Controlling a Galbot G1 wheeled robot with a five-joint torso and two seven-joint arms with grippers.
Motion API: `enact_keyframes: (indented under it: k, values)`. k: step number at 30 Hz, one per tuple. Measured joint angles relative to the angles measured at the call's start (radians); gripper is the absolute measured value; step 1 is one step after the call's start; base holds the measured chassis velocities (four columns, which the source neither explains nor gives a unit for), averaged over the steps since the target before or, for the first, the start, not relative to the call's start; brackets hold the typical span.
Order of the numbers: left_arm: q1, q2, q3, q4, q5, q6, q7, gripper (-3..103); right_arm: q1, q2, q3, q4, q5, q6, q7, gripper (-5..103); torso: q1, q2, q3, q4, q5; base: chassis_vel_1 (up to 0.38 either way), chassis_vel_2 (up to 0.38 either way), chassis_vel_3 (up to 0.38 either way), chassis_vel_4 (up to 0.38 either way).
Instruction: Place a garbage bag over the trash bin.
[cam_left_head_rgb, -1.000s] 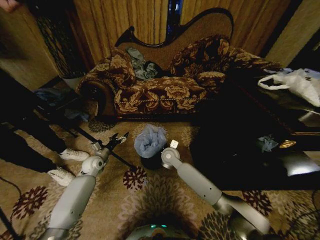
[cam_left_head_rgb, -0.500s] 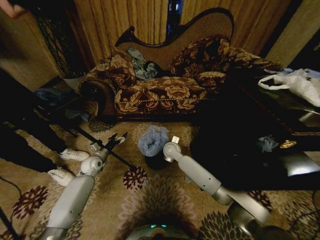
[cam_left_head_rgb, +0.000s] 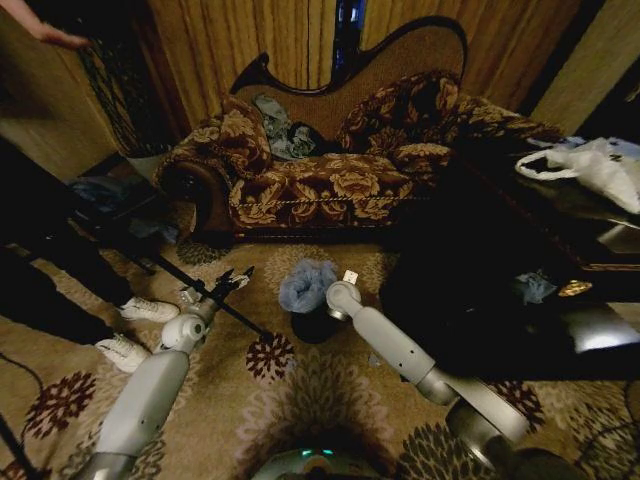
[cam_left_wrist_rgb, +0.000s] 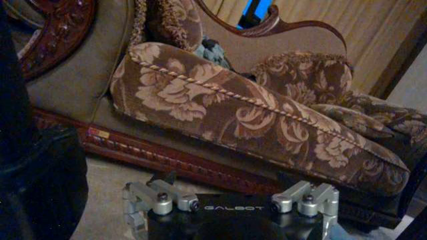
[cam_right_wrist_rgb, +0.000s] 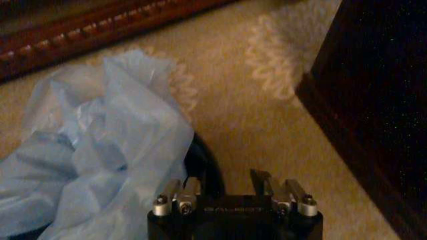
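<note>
The left hand (cam_left_head_rgb: 236, 279) hangs idle over the flowered carpet, fingers apart, holding nothing. Centre: the thin, glossy, pale blue-grey film garbage bag (cam_left_head_rgb: 306, 284) sits bunched on the small black round-rimmed trash bin (cam_left_head_rgb: 312, 326). The right hand (cam_right_wrist_rgb: 223, 187), slightly parted, looks empty beside it. Next, I reckon: spread the film over the rim.

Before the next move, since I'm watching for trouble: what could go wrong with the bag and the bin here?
1. The garbage bag sits bunched on the trash bin, not spread over the rim; it may slide off onto the carpet.
2. The right gripper is right beside the light bin and could knock it over.
3. The left gripper stays off to the bin's left, so nothing steadies the bin.
</note>
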Motion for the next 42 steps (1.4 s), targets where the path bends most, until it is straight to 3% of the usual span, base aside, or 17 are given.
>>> enact_keyframes:
  k: [1,3,5,6,8,14,21,22,23,25,27,30,31,35,36,42]
  values:
    - [0.000,0.000,0.000,0.000,0.000,0.000,0.000,100,0.000,-0.007,-0.002,-0.001,-0.025,-0.001,-0.013,48,0.000,0.000,0.000,0.0000,-0.0001,0.000,0.000,0.000,0.000]
    - [-0.001,0.000,0.001,0.001,0.000,-0.001,-0.002,100,-0.006,-0.029,-0.006,0.009,-0.086,-0.002,-0.051,59,0.000,0.000,0.000,-0.0001,0.0001,0.000,0.000,0.000,0.000]
    - [-0.002,0.001,0.001,0.001,0.000,-0.001,-0.003,100,-0.010,-0.041,-0.006,0.029,-0.100,-0.003,-0.060,59,0.000,0.000,0.000,-0.0002,0.0000,0.000,0.000,0.000,0.000]
    - [-0.002,0.002,0.000,0.001,0.000,-0.001,-0.005,100,-0.013,-0.055,-0.007,0.057,-0.103,-0.004,-0.060,70,0.000,0.000,0.000,-0.0001,0.0001,0.000,0.000,0.000,0.000]
    - [-0.001,0.002,0.000,0.000,0.001,-0.001,-0.006,100,-0.017,-0.063,-0.008,0.079,-0.104,-0.004,-0.058,70,0.000,0.000,0.000,-0.0001,0.0000,0.000,0.000,0.000,0.000]
    - [0.005,0.001,-0.006,-0.014,0.010,0.001,-0.011,100,-0.059,-0.108,0.002,0.190,-0.129,-0.001,-0.073,96,0.000,0.000,0.000,-0.0001,0.0001,0.000,0.000,0.000,0.000]
    - [0.012,-0.002,-0.006,-0.037,0.021,0.017,-0.044,100,-0.116,-0.121,0.066,0.285,-0.164,0.036,-0.130,100,0.000,0.000,0.000,0.0002,0.0000,0.000,0.000,0.000,0.000]
    - [0.011,-0.003,0.002,-0.068,-0.001,0.046,-0.094,100,-0.143,-0.135,0.086,0.331,-0.166,0.042,-0.141,100,0.000,0.000,0.000,0.0003,0.0000,0.000,0.000,0.000,0.000]
    - [0.011,-0.003,0.002,-0.068,-0.001,0.046,-0.094,100,-0.143,-0.135,0.086,0.331,-0.166,0.042,-0.141,100,0.000,0.000,0.000,0.0003,0.0000,0.000,0.000,0.000,0.000]
    - [-0.001,0.000,0.024,-0.126,-0.037,0.115,-0.186,100,-0.191,-0.167,0.112,0.391,-0.191,0.050,-0.177,100,0.000,0.000,0.000,0.0000,0.0001,0.000,0.000,0.000,0.000]
    - [-0.008,0.004,0.037,-0.145,-0.050,0.132,-0.214,100,-0.209,-0.176,0.124,0.405,-0.204,0.056,-0.191,100,0.000,0.000,0.000,0.0000,0.0001,0.000,0.000,0.000,0.000]
    - [-0.058,0.015,0.101,-0.205,-0.103,0.208,-0.338,100,-0.325,-0.211,0.219,0.461,-0.281,0.097,-0.304,100,0.000,0.000,0.000,0.0001,0.0005,0.000,0.000,0.000,0.000]
    - [-0.058,0.015,0.101,-0.205,-0.103,0.208,-0.338,100,-0.325,-0.211,0.219,0.461,-0.281,0.097,-0.304,100,0.000,0.000,0.000,0.0001,0.0005,0.000,0.000,0.000,0.000]
    - [-0.139,0.013,0.163,-0.223,-0.153,0.293,-0.427,100,-0.498,-0.264,0.315,0.495,-0.435,0.164,-0.551,100,0.000,0.000,0.000,-0.0017,0.0001,0.000,0.000,0.000,0.000]
    - [-0.148,0.011,0.166,-0.233,-0.160,0.311,-0.447,100,-0.514,-0.266,0.315,0.490,-0.470,0.180,-0.594,100,0.000,0.000,0.000,-0.0007,0.0004,0.000,0.000,0.000,0.000]
    - [-0.286,-0.046,0.263,-0.195,-0.256,0.405,-0.552,100,-0.585,-0.266,0.329,0.496,-0.561,0.221,-0.659,100,0.000,0.000,0.000,0.0006,0.0001,0.000,0.000,0.000,0.000]
